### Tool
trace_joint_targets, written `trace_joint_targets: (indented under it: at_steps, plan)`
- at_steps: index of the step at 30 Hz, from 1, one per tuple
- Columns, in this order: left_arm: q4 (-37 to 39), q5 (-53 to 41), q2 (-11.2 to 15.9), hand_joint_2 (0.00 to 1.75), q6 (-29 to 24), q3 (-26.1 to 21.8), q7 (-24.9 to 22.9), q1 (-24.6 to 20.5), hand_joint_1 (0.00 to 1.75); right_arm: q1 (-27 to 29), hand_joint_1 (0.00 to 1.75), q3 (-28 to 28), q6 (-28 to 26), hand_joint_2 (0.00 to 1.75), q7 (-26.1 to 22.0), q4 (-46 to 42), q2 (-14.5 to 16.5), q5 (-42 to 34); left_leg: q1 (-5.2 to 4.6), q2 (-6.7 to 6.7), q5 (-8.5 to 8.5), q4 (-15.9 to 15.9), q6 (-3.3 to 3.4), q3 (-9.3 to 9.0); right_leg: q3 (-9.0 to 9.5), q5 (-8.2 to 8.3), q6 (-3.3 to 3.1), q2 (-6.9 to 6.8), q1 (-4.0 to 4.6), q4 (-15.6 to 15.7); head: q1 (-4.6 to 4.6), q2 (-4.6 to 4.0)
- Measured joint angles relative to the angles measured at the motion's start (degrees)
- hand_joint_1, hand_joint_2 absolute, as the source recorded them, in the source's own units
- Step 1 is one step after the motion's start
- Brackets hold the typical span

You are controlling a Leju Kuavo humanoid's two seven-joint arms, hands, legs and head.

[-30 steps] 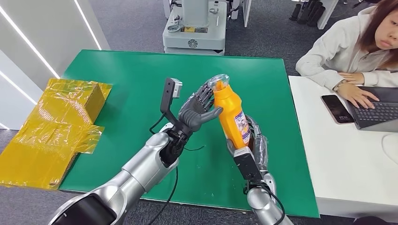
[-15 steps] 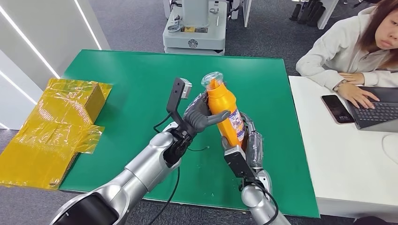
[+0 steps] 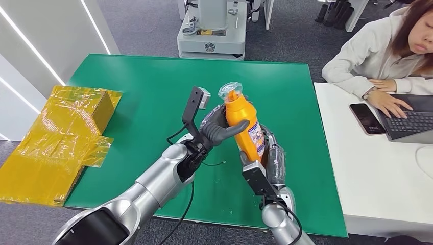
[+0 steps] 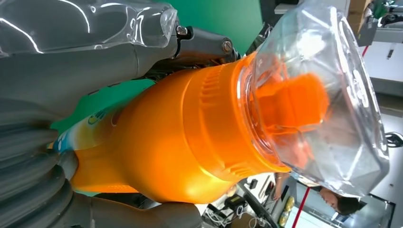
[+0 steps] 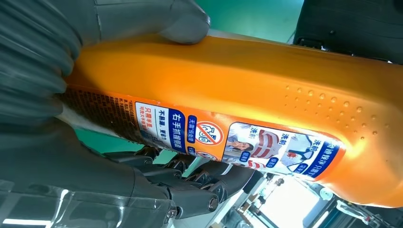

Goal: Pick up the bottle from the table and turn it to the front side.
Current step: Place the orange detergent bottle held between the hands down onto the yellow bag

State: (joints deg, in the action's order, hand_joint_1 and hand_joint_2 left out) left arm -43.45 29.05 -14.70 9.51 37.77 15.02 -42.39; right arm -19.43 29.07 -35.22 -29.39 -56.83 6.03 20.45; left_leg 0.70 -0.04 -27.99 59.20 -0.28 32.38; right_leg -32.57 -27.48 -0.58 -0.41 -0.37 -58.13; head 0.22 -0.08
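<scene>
- Orange bottle (image 3: 244,127) up off the green table (image 3: 127,87), held in the air over the near middle of it, roughly upright with the clear cap (image 3: 230,91) leaning a bit away and toward the left side.
- Right hand (image 3: 270,158) wrapped round the lower body from underneath and behind, thumb on one side and dark fingers on the other in the right wrist view, so a proper full grip.
- Left hand (image 3: 218,127) clamped on the upper body just below the shoulder, thumb (image 3: 236,127) laid across the side facing the head camera, fingers round the far side.
- Long axis running from the right hand up through the left hand to the cap, so any turn goes around that line. Both hands touching it already; probably one has to loosen so the other can twist.
- Label (image 3: 257,137) showing as a broad patch on the bottle's right half from the head view, so likely more turning to go. Print readable in the right wrist view (image 5: 237,142).
- Hard to tell: bottle's base buried in the right hand, left fingertips hidden behind the bottle, can't say which face counts as the front.
- Off to the side: yellow wrapped boxes (image 3: 61,138), a person at a laptop (image 3: 413,120) on the white desk (image 3: 378,178).
</scene>
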Motion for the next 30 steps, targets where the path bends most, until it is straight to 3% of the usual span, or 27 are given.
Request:
trace_joint_targets:
  at_steps: [3,7,13,23,27,30]
  plan:
    - [0.00,0.72,0.13,1.75,0.58,0.00,-0.02,0.04,1.75,0.15,1.75,0.00,0.11,1.75,-0.02,-0.07,0.00,-0.07,0.00,0.00,0.00,0.00,0.00,0.00,0.00,0.00,0.00,0.00,0.00,0.00,0.00,0.00]
    - [0.00,0.83,0.31,1.75,0.89,0.00,0.23,0.05,1.75,0.16,0.00,0.00,0.63,1.75,-0.03,-0.12,0.00,-0.70,0.00,0.00,0.00,0.00,0.00,0.00,0.00,0.00,0.00,0.00,0.00,0.00,0.00,-0.01]
    - [-0.69,-3.09,1.91,1.75,-2.11,-0.01,3.60,0.29,1.75,0.96,0.00,-0.60,3.93,1.75,-0.25,-1.57,-0.28,-6.23,0.00,0.03,0.00,0.00,0.00,0.00,0.00,0.00,0.00,0.02,0.00,0.00,0.00,0.00]
    - [-3.04,-12.92,9.54,1.75,-8.14,-3.84,7.30,1.54,1.75,9.11,0.00,-2.56,8.25,1.75,-0.89,-12.16,-2.57,-12.33,0.02,0.03,0.00,-0.06,0.00,0.01,-0.03,-0.02,-0.01,0.03,0.01,-0.02,-0.01,0.00]
    - [-4.91,-24.68,12.12,1.75,-15.64,-4.67,10.27,2.34,1.75,11.96,0.00,-2.86,8.91,1.75,-1.24,-16.70,-3.34,-12.86,0.01,0.03,0.00,-0.06,0.00,0.01,-0.04,-0.02,-0.01,0.02,0.01,-0.01,-0.01,0.00]
    - [-6.41,-39.28,13.73,1.75,-25.86,-4.72,11.00,2.63,1.75,13.78,0.00,-2.86,8.93,1.75,-1.49,-19.79,-3.78,-12.59,0.01,0.03,0.00,-0.06,0.00,0.02,-0.04,-0.02,-0.01,0.02,0.01,-0.01,0.01,-0.01]
